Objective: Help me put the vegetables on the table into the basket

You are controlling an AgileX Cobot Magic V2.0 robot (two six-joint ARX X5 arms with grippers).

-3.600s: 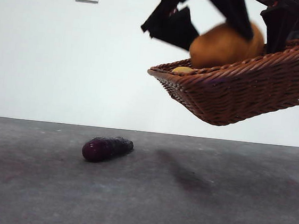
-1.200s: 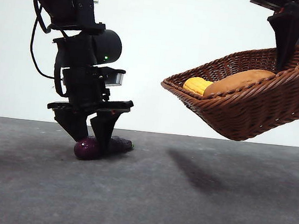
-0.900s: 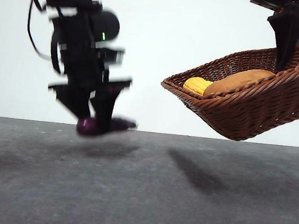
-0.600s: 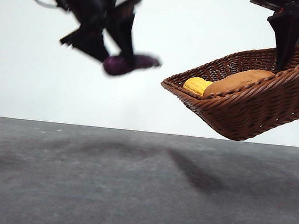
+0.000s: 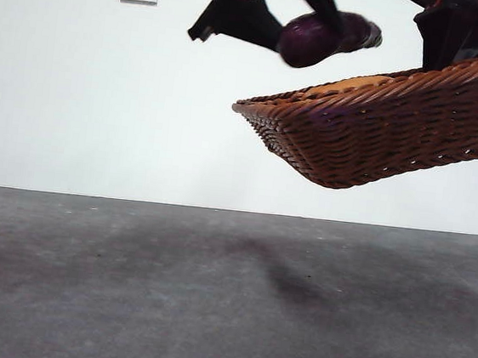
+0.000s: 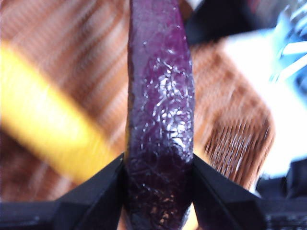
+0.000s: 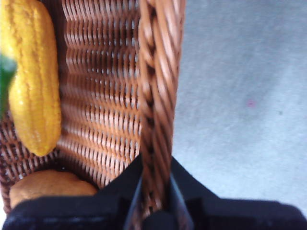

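Front view shows the left gripper (image 5: 319,25) high in the air, its jaws pinching a dark purple eggplant (image 5: 322,36) that hangs just above the near rim of the basket (image 5: 381,130), which is itself lifted well clear of the table (image 5: 226,306) and tilted. From the left wrist view, the eggplant (image 6: 160,110) runs lengthwise straight out from between the jaws, clamped at one end, with woven wicker (image 6: 230,96) and a blurred yellow piece (image 6: 43,129) directly beneath it. So the eggplant appears to be already over the basket's inside; release should drop it in. The right gripper (image 7: 156,201) is closed on the braided rim (image 7: 156,96), holding the basket up; inside lie the yellow bumpy piece (image 7: 31,81) and the orange-brown potato (image 7: 48,187), away from the held edge.
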